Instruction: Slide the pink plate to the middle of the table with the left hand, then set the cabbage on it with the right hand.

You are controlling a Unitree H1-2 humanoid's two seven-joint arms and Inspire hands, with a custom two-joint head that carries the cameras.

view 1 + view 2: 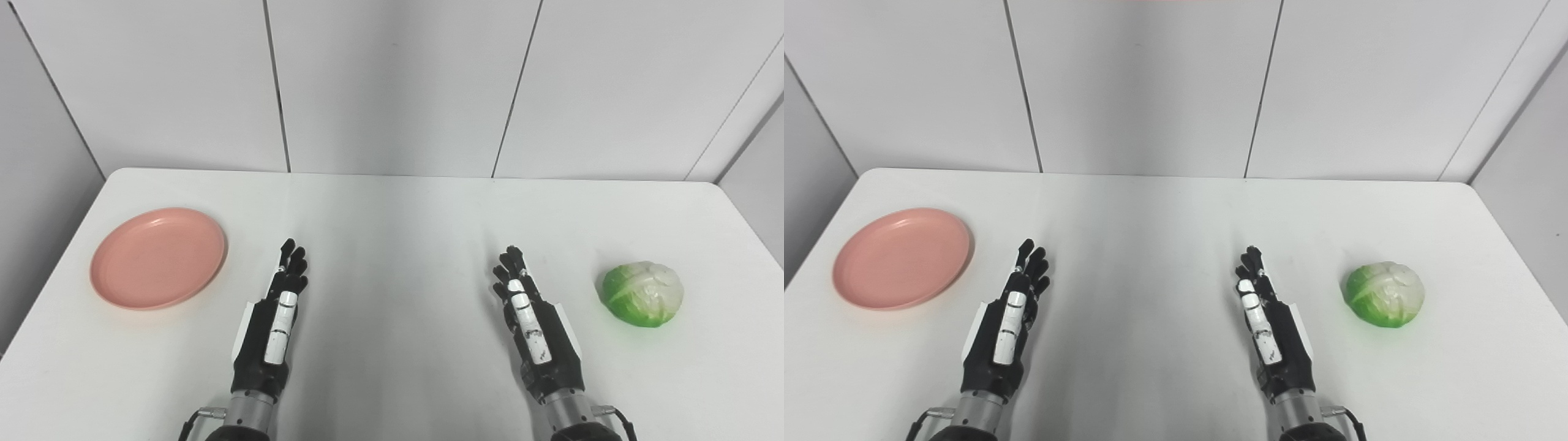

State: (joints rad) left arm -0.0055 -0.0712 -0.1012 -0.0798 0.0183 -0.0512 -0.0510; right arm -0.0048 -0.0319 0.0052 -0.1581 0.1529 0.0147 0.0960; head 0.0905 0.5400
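Held above the white tabletop [392, 208], the left hand [278, 318] and right hand [530, 324] are empty, fingers extended. The pink plate [158, 257] sits far left, the cabbage [643, 294] far right. Likely first step: hook the plate's left rim, press lightly, slide it centreward.

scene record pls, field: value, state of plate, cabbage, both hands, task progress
pink plate: far left of the table, empty, not yet slid
cabbage: right side of the table, resting alone, untouched
left robot hand: open, fingers extended, right of the plate, not touching it
right robot hand: open, fingers extended, left of the cabbage, holding nothing
table middle: bare surface between the two hands
progress: no step done yet
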